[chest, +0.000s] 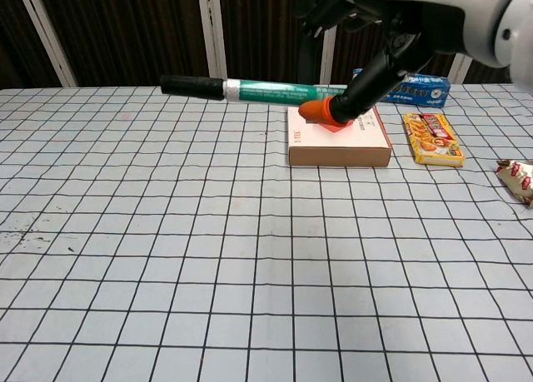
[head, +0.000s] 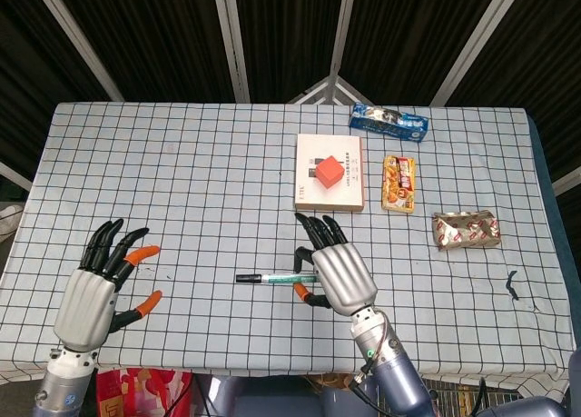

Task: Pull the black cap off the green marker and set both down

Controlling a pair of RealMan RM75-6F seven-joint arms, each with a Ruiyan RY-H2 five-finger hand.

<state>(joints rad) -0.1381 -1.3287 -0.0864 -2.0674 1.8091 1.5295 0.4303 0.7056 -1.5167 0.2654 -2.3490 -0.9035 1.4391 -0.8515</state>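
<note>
As right hand (head: 334,272) holds marker (head: 277,277), cap (head: 247,278) on

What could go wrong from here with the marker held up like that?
1. The right hand grips the green marker only at its tail end, well above the table; a tug on the black cap could lever it loose.
2. The left hand is open and far off to the side; it must cross over and close on a small cap, and could knock the marker instead.
</note>
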